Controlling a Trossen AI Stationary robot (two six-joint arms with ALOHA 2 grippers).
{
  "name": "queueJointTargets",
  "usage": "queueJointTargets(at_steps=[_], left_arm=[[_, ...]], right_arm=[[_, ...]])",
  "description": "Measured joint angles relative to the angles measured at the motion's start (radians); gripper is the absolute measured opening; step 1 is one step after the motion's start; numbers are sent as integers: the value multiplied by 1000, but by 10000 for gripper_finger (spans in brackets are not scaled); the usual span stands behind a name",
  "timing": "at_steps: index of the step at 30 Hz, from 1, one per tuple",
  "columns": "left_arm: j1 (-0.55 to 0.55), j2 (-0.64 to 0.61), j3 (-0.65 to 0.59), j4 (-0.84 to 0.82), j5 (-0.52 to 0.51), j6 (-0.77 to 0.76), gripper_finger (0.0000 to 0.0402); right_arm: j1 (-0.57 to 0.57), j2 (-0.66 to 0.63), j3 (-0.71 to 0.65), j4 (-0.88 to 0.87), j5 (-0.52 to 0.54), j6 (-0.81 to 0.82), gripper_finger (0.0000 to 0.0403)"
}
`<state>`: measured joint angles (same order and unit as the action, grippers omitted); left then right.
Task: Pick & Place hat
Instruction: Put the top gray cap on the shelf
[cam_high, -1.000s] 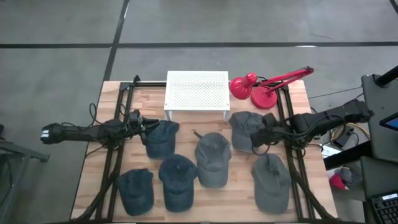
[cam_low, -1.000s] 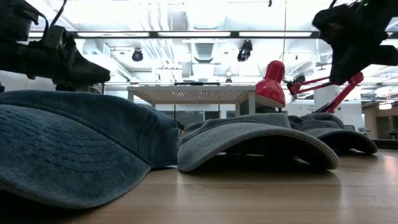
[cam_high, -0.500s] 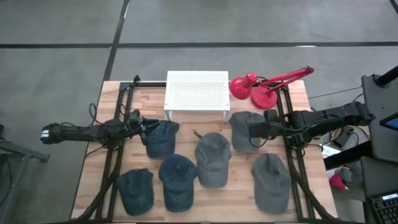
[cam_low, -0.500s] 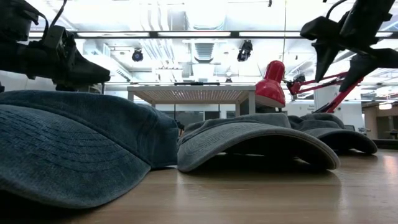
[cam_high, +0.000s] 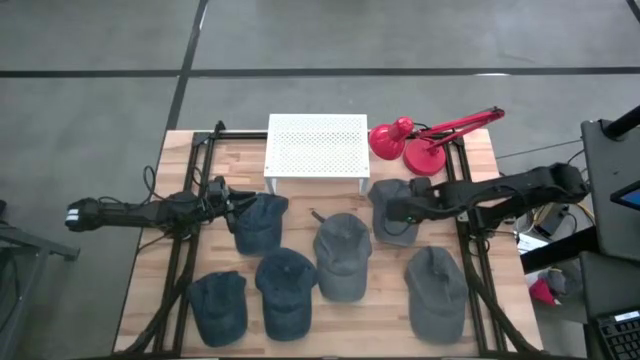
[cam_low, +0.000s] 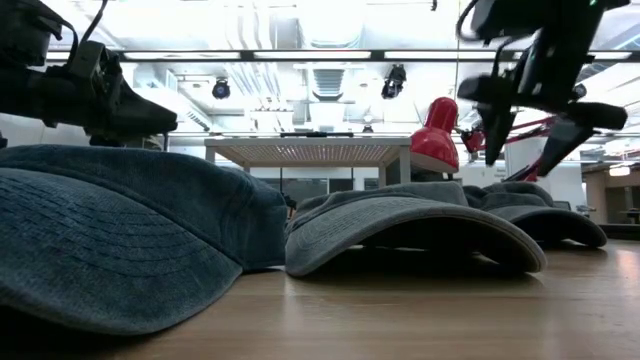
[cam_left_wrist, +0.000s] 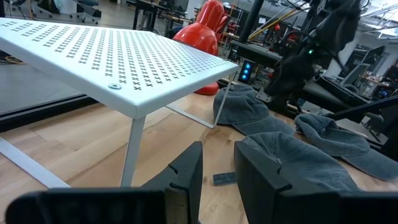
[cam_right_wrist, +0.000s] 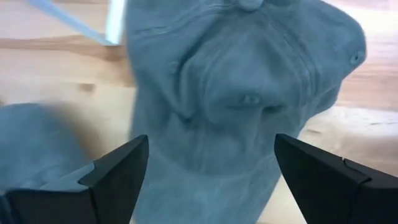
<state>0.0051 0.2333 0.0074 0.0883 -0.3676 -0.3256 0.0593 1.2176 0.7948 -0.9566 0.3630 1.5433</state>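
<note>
The right gripper (cam_high: 395, 212) is held above the crumpled grey denim cap (cam_high: 392, 210) on the wooden desk (cam_high: 300, 215), jaws spread wide. Probably only loose fabric would be pinched, so slipping is risked.

Bright, even light reaches me from ceiling strip lights (cam_low: 300, 55) that glare white in the low view. The nearest blue cap (cam_low: 110, 240) there is soft; the grey cap (cam_right_wrist: 242, 93) looks blurred up close.
</note>
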Motion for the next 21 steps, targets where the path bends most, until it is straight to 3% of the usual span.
queueJointTargets(at_steps=[15, 21], left_arm=[[0, 0, 0, 0, 0, 0, 94], [0, 0, 0, 0, 0, -22, 94]], right_arm=[[-109, 277, 0, 32, -57, -43, 327], [-133, 369, 1, 43, -134, -58, 322]])
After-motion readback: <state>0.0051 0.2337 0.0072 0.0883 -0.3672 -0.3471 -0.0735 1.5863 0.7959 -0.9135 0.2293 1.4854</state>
